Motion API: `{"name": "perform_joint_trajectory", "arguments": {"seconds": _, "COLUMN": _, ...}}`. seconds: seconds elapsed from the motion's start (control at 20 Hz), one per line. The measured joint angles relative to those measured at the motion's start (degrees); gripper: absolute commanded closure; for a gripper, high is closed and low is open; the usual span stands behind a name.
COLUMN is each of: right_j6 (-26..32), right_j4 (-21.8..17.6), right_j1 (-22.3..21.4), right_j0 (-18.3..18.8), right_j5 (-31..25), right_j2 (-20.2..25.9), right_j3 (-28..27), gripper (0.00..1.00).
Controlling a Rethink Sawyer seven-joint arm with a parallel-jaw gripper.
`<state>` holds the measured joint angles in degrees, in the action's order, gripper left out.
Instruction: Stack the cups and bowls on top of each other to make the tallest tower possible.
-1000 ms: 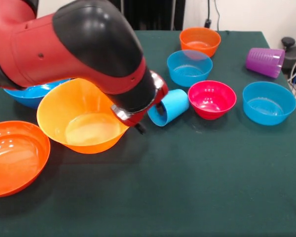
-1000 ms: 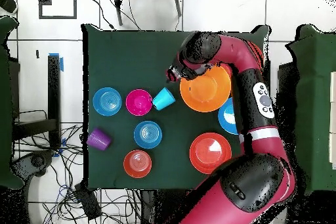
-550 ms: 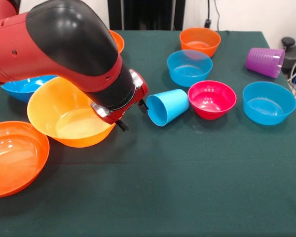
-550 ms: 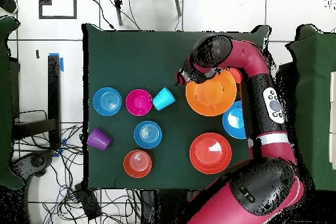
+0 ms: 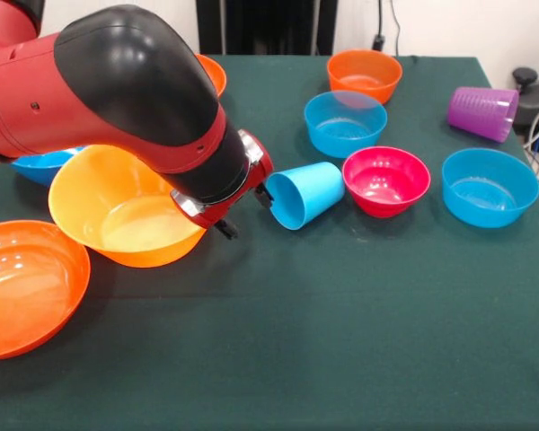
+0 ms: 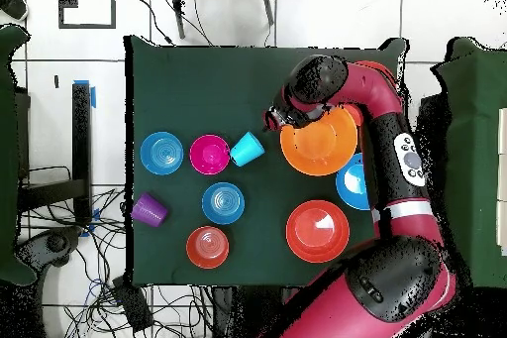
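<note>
Blue cup [image 5: 305,194], purple cup [image 5: 482,112]; eight bowls

A table [image 5: 341,341] under dark green cloth carries the lot, nothing stacked — a yellow-orange bowl [image 5: 126,215], two red-orange bowls [image 5: 22,283] and a big blue bowl [image 5: 36,166] at one end. A light blue cup [image 5: 307,193] lies tipped beside a pink bowl [image 5: 386,180]; two small blue bowls [image 5: 345,123] [image 5: 490,186], an orange bowl [image 5: 364,74] and a toppled purple cup [image 5: 482,112] sit apart.
</note>
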<state>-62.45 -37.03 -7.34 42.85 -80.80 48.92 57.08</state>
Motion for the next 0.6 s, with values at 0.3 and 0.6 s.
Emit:
{"name": "perform_joint_trajectory", "arguments": {"seconds": 0.3, "right_j6": 0.0, "right_j4": 0.15, "right_j1": -0.01, "right_j0": -0.01, "right_j5": -0.01, "right_j2": -0.02, "right_j3": 0.27, "gripper": 0.0}}
{"name": "perform_joint_trajectory", "arguments": {"seconds": 0.6, "right_j6": 0.0, "right_j4": 0.32, "right_j1": -0.73, "right_j0": 0.29, "right_j5": -0.02, "right_j2": -0.11, "right_j3": 2.56, "gripper": 0.0}}
